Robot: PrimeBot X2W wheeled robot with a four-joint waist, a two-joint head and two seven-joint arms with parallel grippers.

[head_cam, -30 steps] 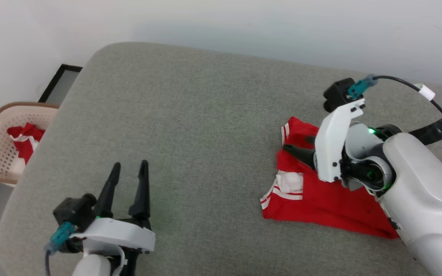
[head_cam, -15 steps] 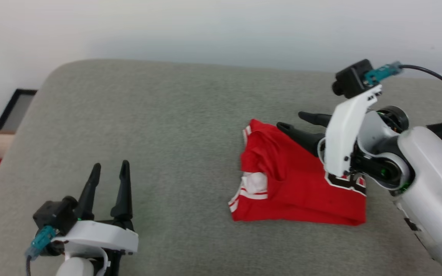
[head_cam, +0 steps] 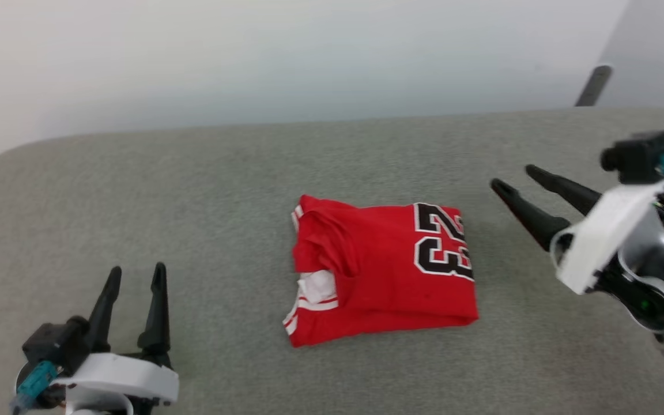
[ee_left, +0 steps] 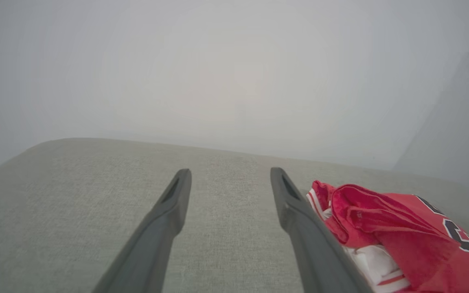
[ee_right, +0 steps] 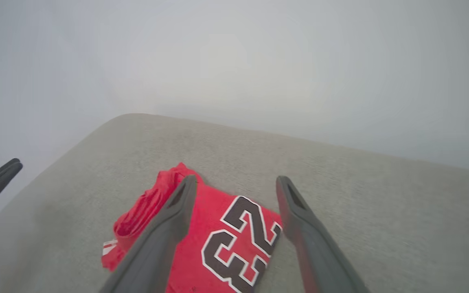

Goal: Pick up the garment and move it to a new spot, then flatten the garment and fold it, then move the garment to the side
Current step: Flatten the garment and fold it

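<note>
The garment [head_cam: 381, 268], red with white-striped trim and a black 23, lies folded into a rough rectangle on the middle of the grey cushion [head_cam: 193, 190]. My right gripper [head_cam: 513, 178] hovers open just to the right of it, fingers pointing toward it, holding nothing. In the right wrist view the garment [ee_right: 222, 236] lies below and between my fingers [ee_right: 173, 215]. My left gripper [head_cam: 135, 275] stands open at the lower left, well apart from the cloth. The left wrist view has the garment [ee_left: 401, 228] beside the right-hand finger [ee_left: 299, 215].
A pale wall [head_cam: 309, 57] rises directly behind the cushion's far edge. A dark upright bar [head_cam: 592, 85] stands at the back right. Bare cushion stretches left of the garment [head_cam: 107, 190] and in front of it [head_cam: 366, 380].
The head camera has swung, so the whole scene shifted left and the basket left the picture. My right gripper has come off the garment and drawn back to its right, uncovering the 23.
</note>
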